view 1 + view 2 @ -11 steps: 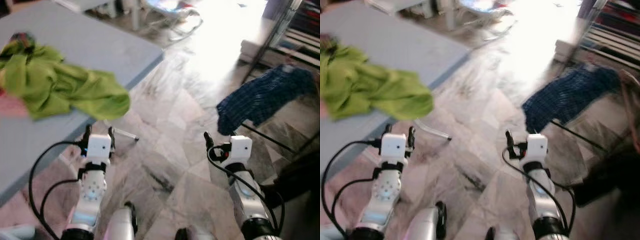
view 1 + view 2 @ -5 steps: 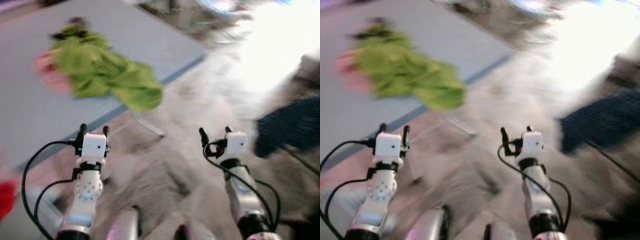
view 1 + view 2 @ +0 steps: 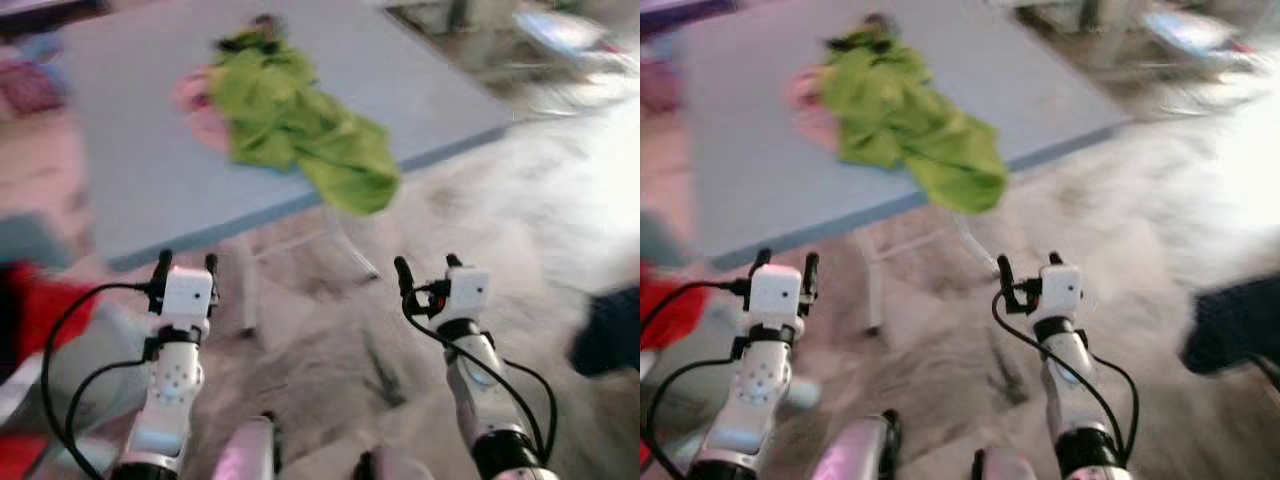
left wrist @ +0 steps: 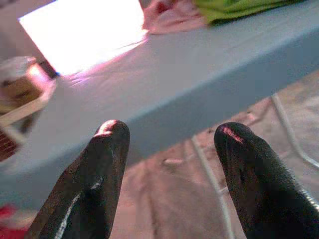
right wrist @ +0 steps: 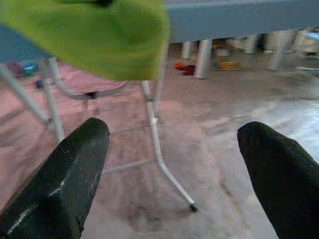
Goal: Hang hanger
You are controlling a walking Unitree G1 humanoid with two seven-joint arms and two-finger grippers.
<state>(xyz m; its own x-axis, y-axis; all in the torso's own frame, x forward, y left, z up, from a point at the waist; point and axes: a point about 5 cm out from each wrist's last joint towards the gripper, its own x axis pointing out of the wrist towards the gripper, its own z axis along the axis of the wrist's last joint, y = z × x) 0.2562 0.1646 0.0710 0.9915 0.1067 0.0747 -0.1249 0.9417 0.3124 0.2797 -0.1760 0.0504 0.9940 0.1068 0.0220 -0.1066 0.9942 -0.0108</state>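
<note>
A crumpled green garment [image 3: 300, 130] lies on the grey-blue table [image 3: 120, 170], and one end droops over the near edge. At its far end there is something dark [image 3: 240, 42], too blurred to name. A pink cloth [image 3: 198, 105] lies beside it. My left gripper [image 3: 187, 262] is held up open in front of the table edge with nothing in it. My right gripper [image 3: 427, 265] is open and bare over the floor, below the hanging green cloth [image 5: 99, 35]. The table edge [image 4: 199, 84] lies ahead of the left fingers [image 4: 99, 169].
Thin metal table legs [image 3: 345, 240] stand on the marbled floor between the grippers. A dark blue checked garment [image 3: 610, 330] is at the right edge. Something red [image 3: 35, 300] and grey sits low on the left. Bright glare covers the floor to the right.
The whole picture has swung: the camera turned left, so the table and green garment now sit centre and the blue garment at the right edge. Both grippers have swung along with the camera.
</note>
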